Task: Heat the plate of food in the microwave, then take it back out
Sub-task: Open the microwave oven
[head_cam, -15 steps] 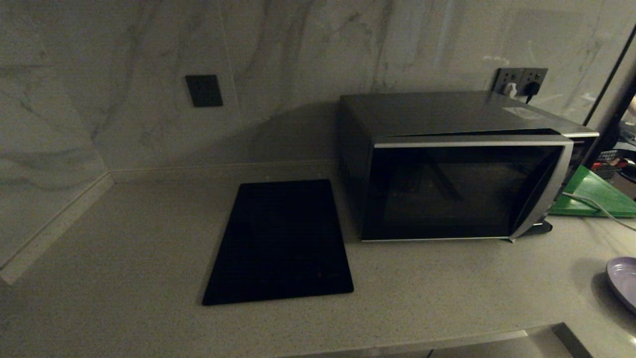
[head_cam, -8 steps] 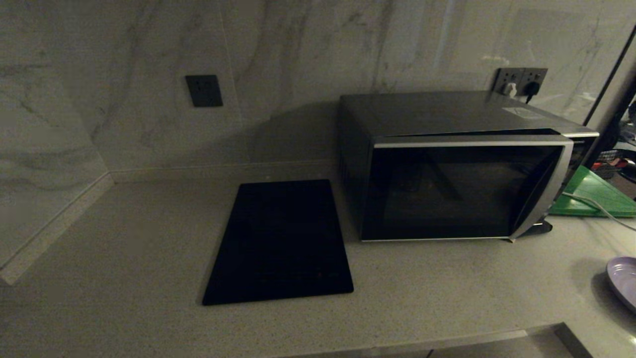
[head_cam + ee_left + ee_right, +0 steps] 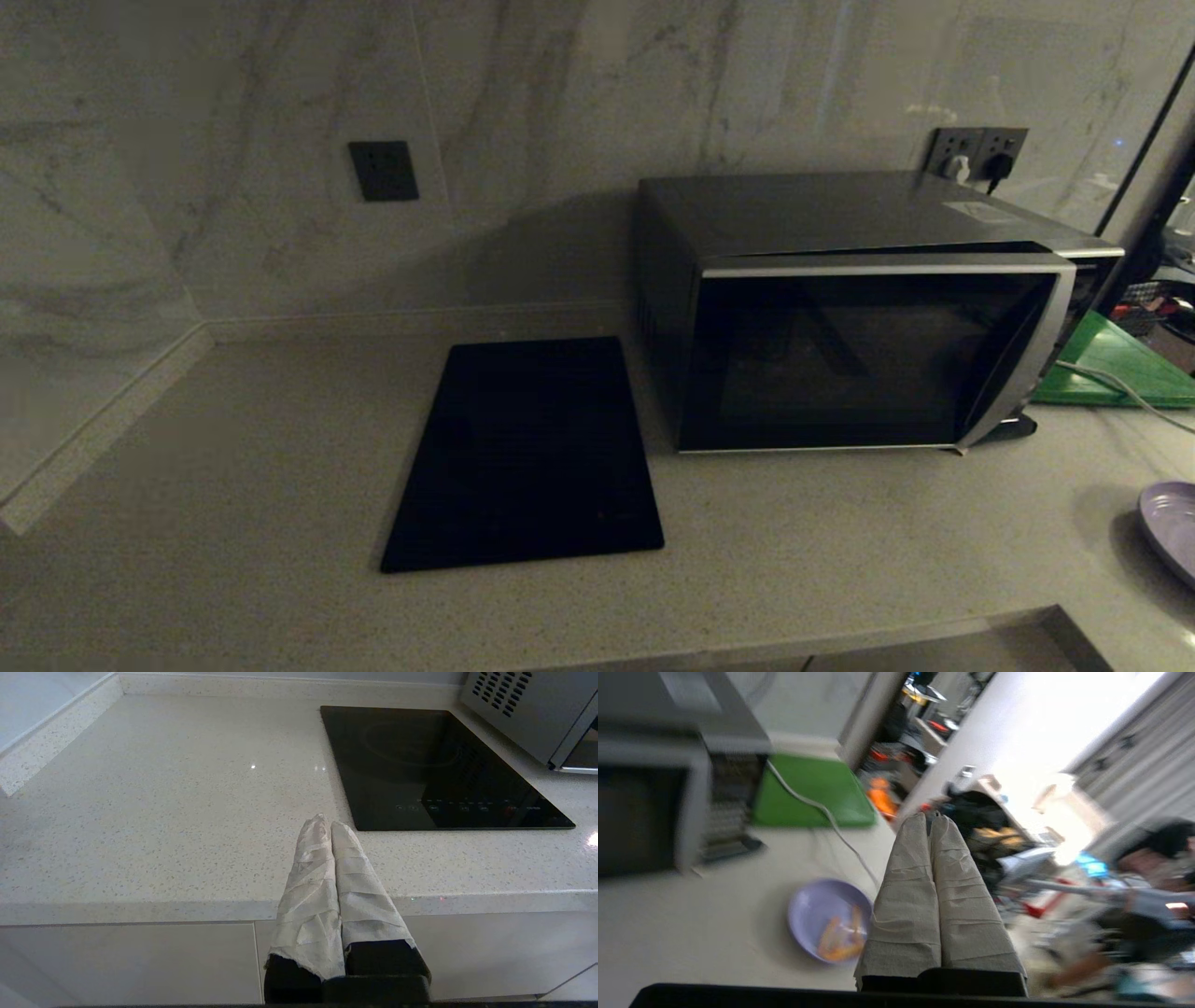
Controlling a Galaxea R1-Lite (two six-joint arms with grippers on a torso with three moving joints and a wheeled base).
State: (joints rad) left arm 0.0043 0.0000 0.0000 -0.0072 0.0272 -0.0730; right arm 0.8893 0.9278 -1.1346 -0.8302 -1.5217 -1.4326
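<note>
Speckled pale stone makes up the surface [image 3: 233, 448] before us, and we read it from left to right. At the far left our left tool [image 3: 331, 826] hangs parked over the surface's front edge, its wrapped fingers clenched together on nothing. Next comes the black slab [image 3: 527, 453], lying flat just beside the microwave [image 3: 859, 317]. The microwave's dark glass door is not fully shut: a thin wedge of gap shows along its top edge, wider toward the right. Behind its right end lies the green board [image 3: 1116, 369], with a pale cable crossing it. Farthest right, near the front of the surface, sits the plate [image 3: 829, 919], well apart from the microwave, with orange fries lying in it.

We judge the task all but done: the plate is set back down and let go. Our right tool [image 3: 932, 823] hangs above and just beside the plate, pointing past it toward the room, fingers clenched and empty. The next move calls for only drawing that tool back to rest, leaving plate and door as they are.
</note>
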